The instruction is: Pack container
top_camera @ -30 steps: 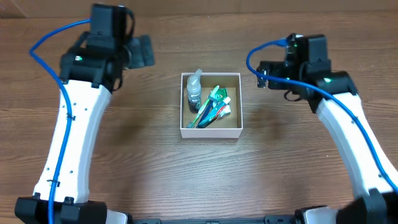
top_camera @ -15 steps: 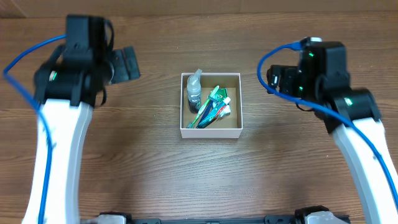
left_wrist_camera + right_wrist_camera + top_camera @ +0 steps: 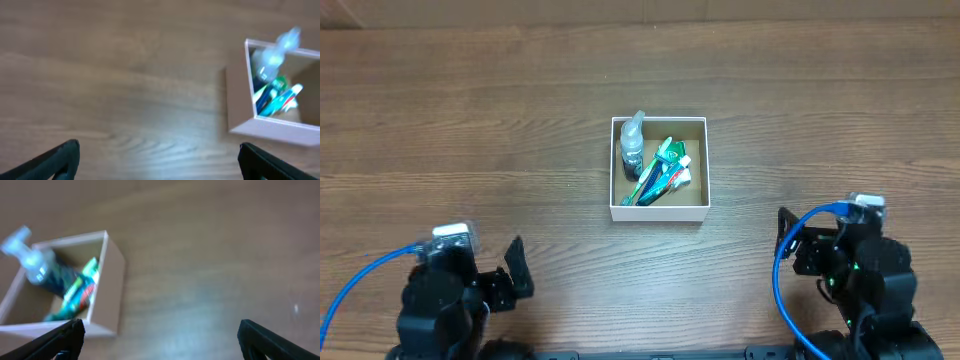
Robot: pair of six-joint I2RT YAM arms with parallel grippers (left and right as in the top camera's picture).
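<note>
The container point(image 3: 659, 211), a square white-walled box with a brown inside, sits mid-table. It holds a small clear bottle point(image 3: 632, 145) and green, blue and red tubes point(image 3: 662, 168). It also shows in the left wrist view point(image 3: 238, 107) at right and in the right wrist view point(image 3: 111, 290) at left. My left gripper point(image 3: 159, 162) is open and empty over bare wood, at the near left in the overhead view point(image 3: 515, 268). My right gripper point(image 3: 161, 340) is open and empty, at the near right point(image 3: 790, 240).
The brown wooden table point(image 3: 470, 120) surrounds the box on all sides. Blue cables point(image 3: 785, 290) loop by both arms at the near edge.
Both arms have pulled back from beside the box toward the near edge of the table. The box and its contents have not moved.
</note>
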